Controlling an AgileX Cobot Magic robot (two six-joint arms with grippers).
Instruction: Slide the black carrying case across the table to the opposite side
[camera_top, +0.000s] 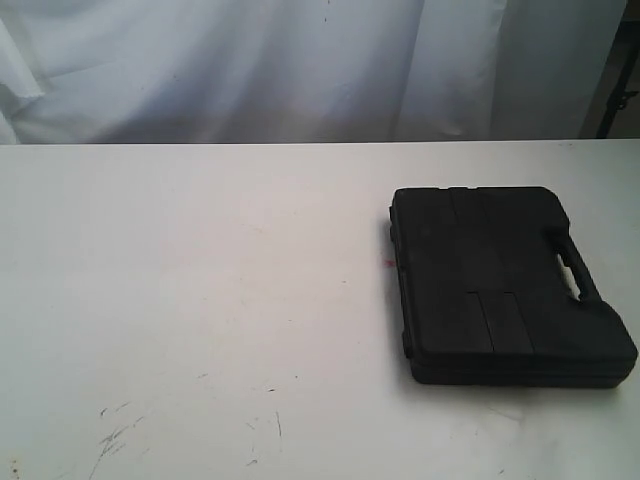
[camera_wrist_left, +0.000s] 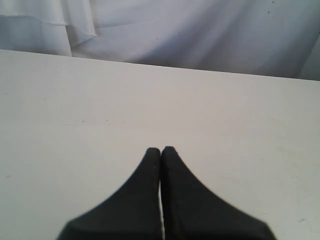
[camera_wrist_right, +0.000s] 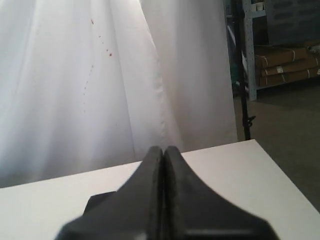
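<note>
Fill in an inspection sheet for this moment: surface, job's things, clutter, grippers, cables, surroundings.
Surface: white table; black scuff marks near the front left, tiny pink spot beside the case.
Job's things: black carrying case lies flat and closed on the right side in the exterior view, handle facing the right edge.
Clutter: nothing seen.
Grippers: left gripper shut, empty, over bare table; right gripper shut, empty. Neither touches the case.
Cables: nothing seen.
Surroundings: white curtain behind the table; shelving with cardboard boxes beyond it.
</note>
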